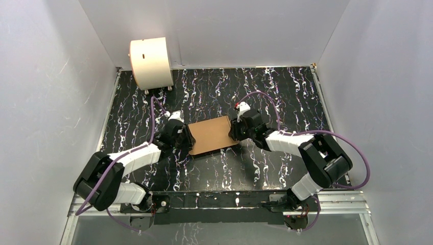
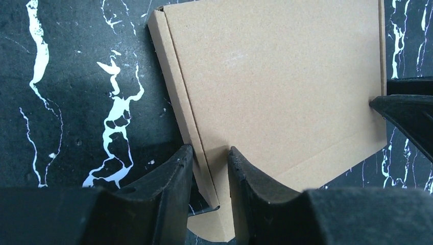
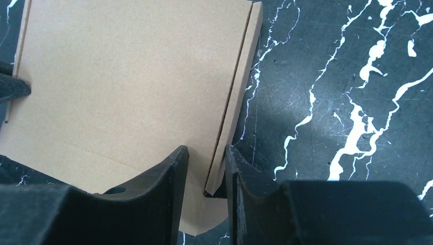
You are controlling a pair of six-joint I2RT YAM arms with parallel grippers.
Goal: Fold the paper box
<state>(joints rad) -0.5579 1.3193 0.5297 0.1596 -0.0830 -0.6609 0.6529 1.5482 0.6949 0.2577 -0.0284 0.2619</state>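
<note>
Flat at the middle of the black marbled table (image 1: 286,97): the brown cardboard box (image 1: 212,135). At its 9 o'clock edge, the left gripper (image 1: 187,138), part-open astride the thin side wall, with a gap beside it, not clamped. At its 3 o'clock edge, the right gripper (image 1: 233,130), likewise parted around the opposite wall. Well apart at 11 o'clock, a cream drum (image 1: 150,62).

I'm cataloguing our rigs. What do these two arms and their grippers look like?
Both the left arm and right arm have white links and bulky black joints, each trailing a purple cable. The left gripper and right gripper have matte black tapered fingers.
</note>
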